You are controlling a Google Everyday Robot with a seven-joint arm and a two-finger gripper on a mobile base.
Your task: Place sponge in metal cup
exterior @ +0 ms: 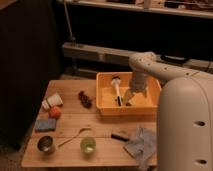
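The sponge (45, 124), a flat blue-grey pad, lies on the wooden table (107, 152) near its left edge. Just in front of it stands the small metal cup (46, 144), upright with a dark inside. My gripper (129, 98) hangs far to the right, pointing down into the yellow bin (106, 107), with its fingers apart and nothing between them. The arm reaches in from the white robot body at the right.
A green cup (88, 145) and a wooden spoon (75, 136) sit right of the metal cup. An orange ball (55, 113) and a tipped white paper cup (52, 101) lie behind the sponge. A grey cloth (141, 145), a black item (120, 136) and a dark lump (85, 98) are also here.
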